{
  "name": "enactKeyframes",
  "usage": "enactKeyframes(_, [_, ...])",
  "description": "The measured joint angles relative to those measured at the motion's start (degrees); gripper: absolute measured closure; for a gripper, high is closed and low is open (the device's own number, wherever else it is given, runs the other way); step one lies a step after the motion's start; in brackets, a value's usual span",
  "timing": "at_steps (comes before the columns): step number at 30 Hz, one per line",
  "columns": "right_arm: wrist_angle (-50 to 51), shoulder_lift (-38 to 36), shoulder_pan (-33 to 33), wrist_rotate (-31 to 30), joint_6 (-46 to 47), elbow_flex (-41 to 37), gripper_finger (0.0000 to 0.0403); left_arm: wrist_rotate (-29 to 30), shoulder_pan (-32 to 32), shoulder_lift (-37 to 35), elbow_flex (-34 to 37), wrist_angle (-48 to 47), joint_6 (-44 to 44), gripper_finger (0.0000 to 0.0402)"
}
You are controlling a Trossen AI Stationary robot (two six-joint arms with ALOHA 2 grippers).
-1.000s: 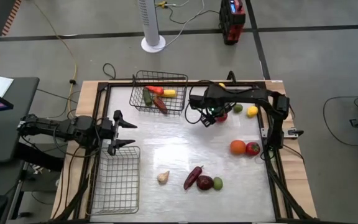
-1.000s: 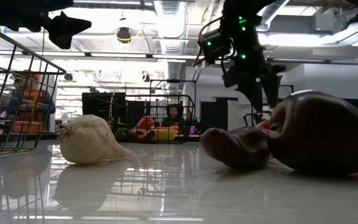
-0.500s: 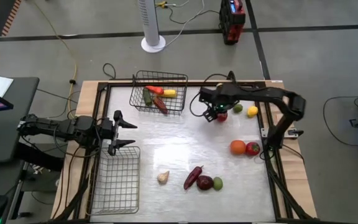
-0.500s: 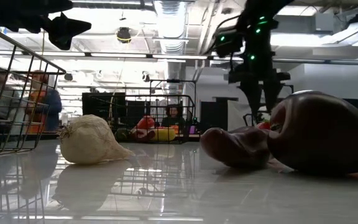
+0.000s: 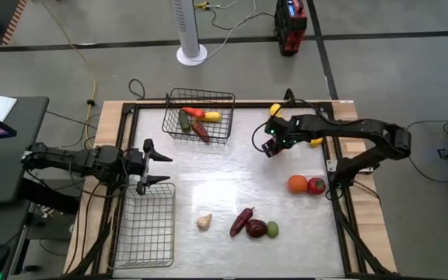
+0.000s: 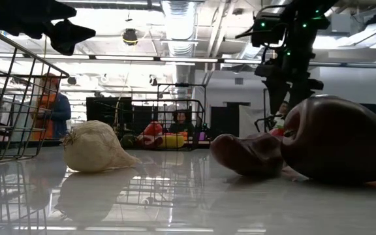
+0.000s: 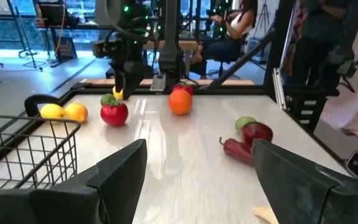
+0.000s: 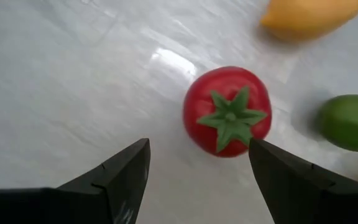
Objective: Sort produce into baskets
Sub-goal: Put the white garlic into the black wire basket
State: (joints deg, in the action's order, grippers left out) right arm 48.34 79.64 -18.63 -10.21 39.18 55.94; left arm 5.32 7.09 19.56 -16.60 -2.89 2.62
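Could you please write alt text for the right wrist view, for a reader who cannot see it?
A red tomato with a green stem sits on the white table, just ahead of the right gripper, whose fingers are open. A lime and a lemon lie beyond.

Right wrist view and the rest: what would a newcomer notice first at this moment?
The red tomato sits near the middle of the right wrist view, framed between the open fingers of the right gripper above it near the table's far right. The far basket already holds produce, while the near basket beside the open left gripper looks empty.
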Motion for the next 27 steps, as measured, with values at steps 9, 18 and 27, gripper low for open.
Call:
enactKeyframes(9, [-0.9,0.2,3.0,-3.2,3.1,0.0,0.0101,1.3,-0.1,12.6,-0.9,9.7,-2.2,0.0123])
enactKeyframes(18, [-7.4,0.3,6.9,-3.3,-3.7,0.0,0.0101,1.5,-0.9,26.6,-4.8,10.4,-6.9,0.0123])
enactKeyframes(27, [-33.5,12.4,21.7,-1.9,-13.5,3.5,0.0101,3.0,-0.9,22.6,-5.0,10.8,-6.6,0.0123])
